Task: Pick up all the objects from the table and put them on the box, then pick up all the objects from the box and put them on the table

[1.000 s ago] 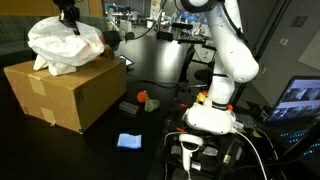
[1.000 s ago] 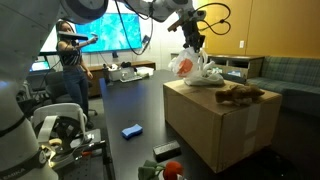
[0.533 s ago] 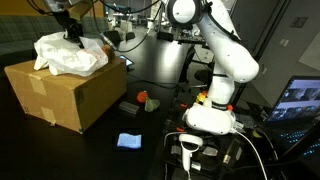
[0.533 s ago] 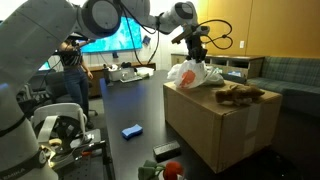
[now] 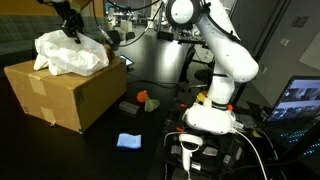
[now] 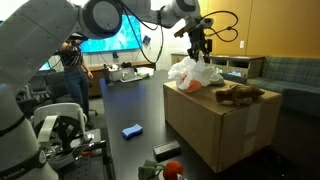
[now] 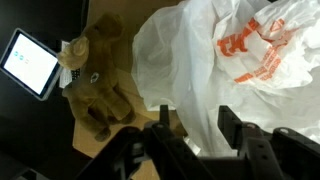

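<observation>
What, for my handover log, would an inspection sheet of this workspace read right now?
Surface: black table, dull sheen.
Job's things: white plastic bag and brown lump lie on the box; blue pad, orange-red item and dark bar lie on the table.
Clutter: VR controller by the robot base.
Grippers: gripper is just above the bag, jaws apart.
Cables: cable looped beside the wrist.
Surroundings: couch, person.

Pretty dim room overall. The black worktop (image 6: pixel 140 105) only shows a dull sheen, and the big screen (image 6: pixel 112 35) behind it glows bright. In the wrist view the white plastic bag (image 7: pixel 230 60) is nearly blown out, while the gripper (image 7: pixel 195 135) at the bottom edge is dark and blurry. Both exterior views look soft.
</observation>
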